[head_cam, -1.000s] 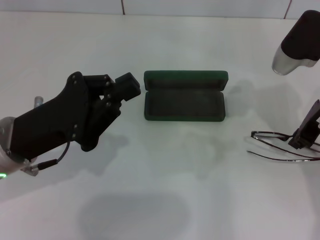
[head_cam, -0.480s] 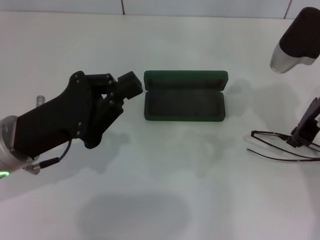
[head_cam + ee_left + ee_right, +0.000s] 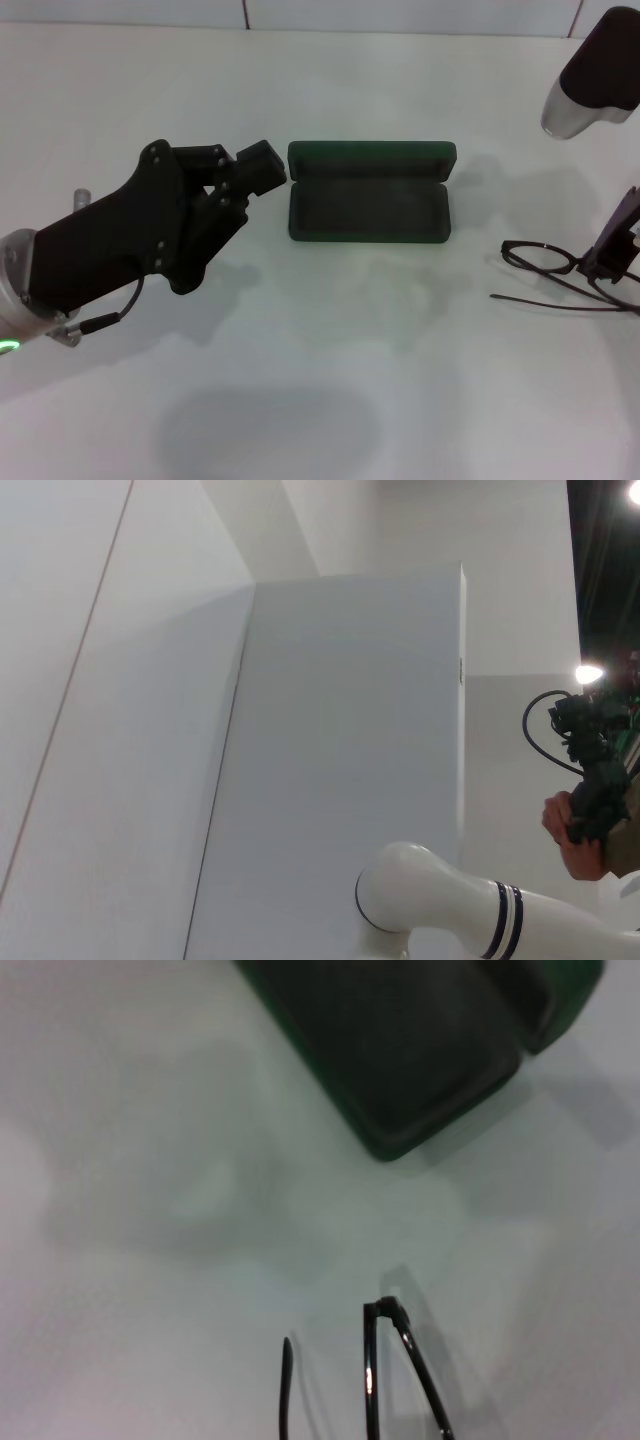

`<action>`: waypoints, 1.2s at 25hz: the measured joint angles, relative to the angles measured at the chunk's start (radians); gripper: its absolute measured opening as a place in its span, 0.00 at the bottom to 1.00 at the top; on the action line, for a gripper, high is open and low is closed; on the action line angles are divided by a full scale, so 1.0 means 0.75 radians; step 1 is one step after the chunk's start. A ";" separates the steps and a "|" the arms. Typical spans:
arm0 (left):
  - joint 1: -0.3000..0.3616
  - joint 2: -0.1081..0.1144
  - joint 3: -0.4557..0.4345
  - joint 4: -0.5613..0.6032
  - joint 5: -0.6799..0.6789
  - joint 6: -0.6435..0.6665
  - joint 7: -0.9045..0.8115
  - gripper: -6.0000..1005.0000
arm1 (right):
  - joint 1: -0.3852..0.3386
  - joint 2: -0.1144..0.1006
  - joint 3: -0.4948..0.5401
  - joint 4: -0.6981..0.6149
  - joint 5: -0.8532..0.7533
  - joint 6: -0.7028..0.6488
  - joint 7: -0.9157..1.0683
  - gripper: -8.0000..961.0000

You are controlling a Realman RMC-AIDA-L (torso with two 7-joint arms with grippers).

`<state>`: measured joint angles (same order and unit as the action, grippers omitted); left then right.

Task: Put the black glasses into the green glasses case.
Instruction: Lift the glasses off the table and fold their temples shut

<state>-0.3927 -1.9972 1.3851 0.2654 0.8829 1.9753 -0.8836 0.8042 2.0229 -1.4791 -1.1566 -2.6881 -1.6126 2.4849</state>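
The green glasses case (image 3: 368,192) lies open in the middle of the white table, lid towards the back, dark lining showing; it also shows in the right wrist view (image 3: 400,1050). The black glasses (image 3: 542,260) are at the far right, front raised and one temple trailing on the table. My right gripper (image 3: 612,255) is shut on their bridge. In the right wrist view the frame (image 3: 400,1360) shows apart from the case. My left gripper (image 3: 260,168) hovers shut and empty just left of the case's left end.
The right arm's silver and black link (image 3: 592,85) hangs over the back right corner. The white table (image 3: 320,380) reaches to the front. The left wrist view shows a wall (image 3: 330,760), a white arm segment (image 3: 450,910) and a person's hand holding a black device.
The glasses have tipped up off the table and shifted slightly in my right gripper, which rose a little. The left gripper barely moved.
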 joint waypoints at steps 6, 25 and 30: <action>0.005 -0.001 0.000 0.000 0.001 0.000 0.000 0.03 | -0.053 -0.003 0.009 -0.096 0.024 0.030 -0.011 0.06; -0.232 -0.116 0.010 -0.001 0.184 -0.046 0.002 0.03 | -0.329 0.000 0.314 -0.047 1.183 0.232 -0.616 0.05; -0.241 -0.127 0.011 -0.010 0.188 -0.107 -0.002 0.03 | -0.306 0.001 0.301 0.024 1.355 0.209 -0.728 0.05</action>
<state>-0.5734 -2.0925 1.3937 0.2582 1.0237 1.8948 -0.8852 0.5744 2.0239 -1.2531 -1.1384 -1.6722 -1.4556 1.9390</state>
